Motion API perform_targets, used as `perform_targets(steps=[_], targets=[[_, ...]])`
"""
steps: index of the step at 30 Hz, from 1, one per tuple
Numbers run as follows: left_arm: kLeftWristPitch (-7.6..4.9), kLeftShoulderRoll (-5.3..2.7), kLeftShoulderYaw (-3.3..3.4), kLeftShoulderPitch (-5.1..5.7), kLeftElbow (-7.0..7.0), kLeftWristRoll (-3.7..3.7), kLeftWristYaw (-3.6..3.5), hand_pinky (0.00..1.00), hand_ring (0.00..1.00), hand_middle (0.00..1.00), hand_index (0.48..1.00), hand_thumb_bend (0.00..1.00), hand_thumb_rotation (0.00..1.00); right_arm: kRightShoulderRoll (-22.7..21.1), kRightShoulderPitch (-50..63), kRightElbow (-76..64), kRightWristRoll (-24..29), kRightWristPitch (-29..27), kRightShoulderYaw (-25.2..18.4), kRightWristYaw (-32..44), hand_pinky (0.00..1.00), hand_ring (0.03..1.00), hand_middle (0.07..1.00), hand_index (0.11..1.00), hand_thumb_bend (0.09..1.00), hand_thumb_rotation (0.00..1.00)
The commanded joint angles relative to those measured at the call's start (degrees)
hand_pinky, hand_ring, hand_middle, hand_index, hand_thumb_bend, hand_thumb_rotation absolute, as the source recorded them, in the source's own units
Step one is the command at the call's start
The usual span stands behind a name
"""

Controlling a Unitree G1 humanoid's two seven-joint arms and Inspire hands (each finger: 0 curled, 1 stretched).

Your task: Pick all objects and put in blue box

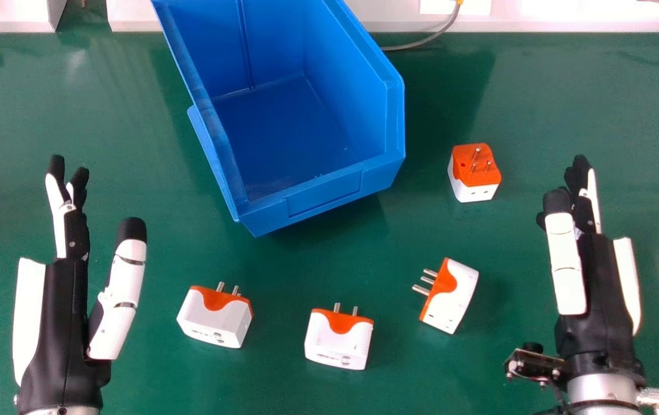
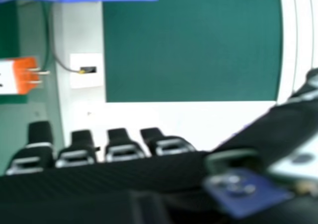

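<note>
Both hands stand nearest the camera, fingers straight and nothing gripped: the left hand (image 1: 58, 323) toward the table's left edge, the right hand (image 1: 594, 282) toward its right. Between them, on the near part of the table (image 1: 537, 104), lie the left adapter (image 1: 217, 320), the middle adapter (image 1: 339, 340) and the tilted adapter (image 1: 449, 297), whose prongs point left. Farther back, beside the blue box (image 1: 323, 195), sits the far adapter (image 1: 475, 176), prongs up. The blue box stands by the table's far edge, its low front wall turned toward the hands.

All four adapters lie outside the blue box, so the step in hand looks like the first pick. Either side could begin: the left adapter seems the natural choice for the left hand, the tilted or far one for the right. Next, the chosen hand should come in over its adapter, close on the body clear of the prongs, then lift it high enough to pass the front wall.
</note>
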Motion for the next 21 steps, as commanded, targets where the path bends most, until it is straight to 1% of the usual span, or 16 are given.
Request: perform_targets(steps=[1, 3, 4, 5, 6, 8, 10, 13, 15, 18, 19, 21], targets=[[-1.35, 0.84, 0.33, -0.13, 0.16, 2.18, 1.98, 1.00, 1.00, 1.00, 1.000, 0.58, 0.90, -0.3, -0.9, -1.2, 0.3, -0.4, 0.0, 0.1, 0.91, 0.994, 1.000, 0.991, 0.429, 1.00], [-2.01, 1.34, 0.39, -0.25, 0.82, 3.64, 3.24, 1.00, 1.00, 1.00, 1.000, 0.60, 0.90, -0.3, -1.0, -1.4, 0.4, -0.1, 0.0, 0.0, 0.91, 0.994, 1.000, 0.990, 0.430, 1.00], [-2.42, 1.62, 0.45, -0.40, 1.27, 4.09, 3.81, 1.00, 1.00, 1.00, 1.000, 0.60, 0.90, -0.3, -1.0, -1.5, 0.4, 0.0, 0.0, 0.1, 0.91, 0.994, 1.000, 0.989, 0.431, 1.00], [-2.83, 1.87, 0.47, -0.55, 1.69, 4.25, 4.22, 1.00, 1.00, 1.00, 1.000, 0.62, 0.90, -0.4, -1.0, -1.7, 0.5, 0.2, 0.0, 0.2, 0.91, 0.995, 1.000, 0.989, 0.431, 1.00], [-3.24, 2.11, 0.48, -0.71, 2.10, 4.25, 4.58, 1.00, 1.00, 1.00, 1.000, 0.63, 0.91, -0.5, -1.0, -1.8, 0.6, 0.3, 0.0, 0.3, 0.92, 0.997, 1.000, 0.991, 0.427, 1.00], [-4.21, 2.65, 0.38, -1.03, 2.88, 3.76, 4.90, 1.00, 1.00, 1.00, 1.000, 0.64, 0.91, -0.6, -1.0, -1.8, 0.6, 0.2, 0.0, 0.5, 0.92, 0.998, 1.000, 0.991, 0.403, 1.00], [-4.68, 2.85, 0.25, -1.21, 3.22, 3.37, 5.17, 1.00, 1.00, 1.00, 1.000, 0.62, 0.91, -0.7, -1.0, -1.8, 0.6, 0.2, -0.1, 0.6, 0.92, 0.999, 1.000, 0.992, 0.400, 1.00], [-4.32, 2.62, 0.13, -1.15, 2.87, 2.85, 5.09, 1.00, 1.00, 1.00, 1.000, 0.62, 0.91, -0.6, -0.9, -1.8, 0.4, 0.1, -0.1, 0.5, 0.91, 0.996, 1.000, 0.991, 0.430, 1.00], [-4.20, 2.46, 0.15, -1.18, 2.80, 2.80, 5.21, 1.00, 1.00, 1.00, 1.000, 0.63, 0.91, -0.7, -0.7, -2.0, 0.0, 0.3, 0.0, 0.5, 0.91, 0.996, 1.000, 0.989, 0.450, 1.00], [-3.93, 2.18, 0.24, -0.97, 2.53, 3.00, 5.62, 1.00, 1.00, 1.00, 1.000, 0.64, 0.92, -1.1, 0.0, -2.1, -1.1, 0.3, 0.2, 0.2, 0.90, 0.991, 0.999, 0.987, 0.467, 1.00], [-3.93, 2.11, 0.24, -0.83, 2.48, 2.93, 5.74, 1.00, 1.00, 1.00, 1.000, 0.64, 0.92, -1.3, 0.3, -2.2, -1.7, 0.3, 0.3, 0.0, 0.90, 0.993, 1.000, 0.989, 0.462, 1.00], [-3.97, 2.03, 0.18, -0.57, 2.44, 2.53, 5.78, 1.00, 1.00, 1.00, 1.000, 0.63, 0.91, -1.6, 1.0, -2.4, -3.0, 0.3, 0.5, -0.3, 0.91, 0.995, 1.000, 0.986, 0.458, 1.00]])
